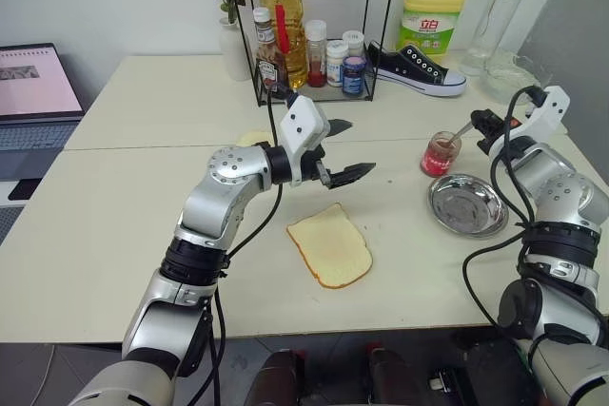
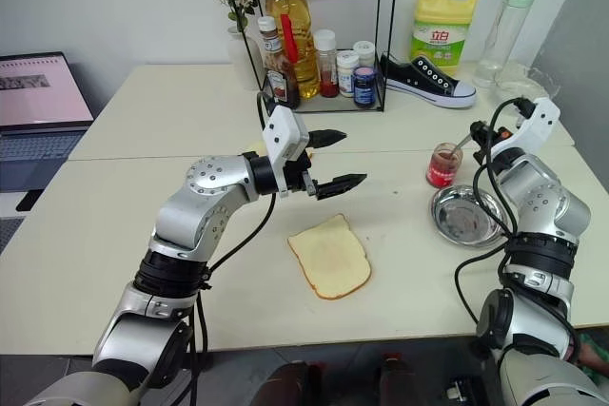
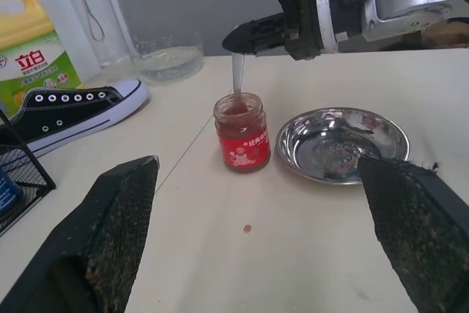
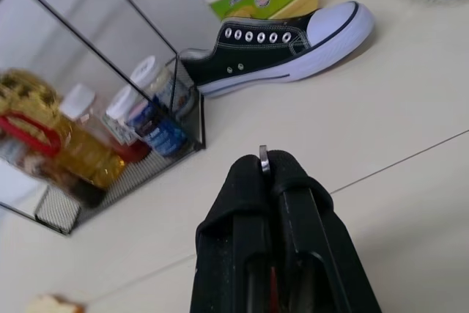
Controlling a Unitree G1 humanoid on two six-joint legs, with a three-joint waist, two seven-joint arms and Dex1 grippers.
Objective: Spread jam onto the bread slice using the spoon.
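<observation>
Head stereo pair down over table; wrist cameras close, left level, right tilted.

A: Light ok?
B: Bright, even, diffuse, prob overhead. Soft faint shadows on the pale surface, e.g. under the bread slice.
A: Glare?
B: Small highlights on the steel plate and on the oil bottle; laptop screen washed out a bit.
A: Blur?
B: Head views sharp. Left wrist view: own fingers soft, out of focus up close; jam jar crisp. Right wrist view: rack bottles smeared, shoe sharper.
</observation>
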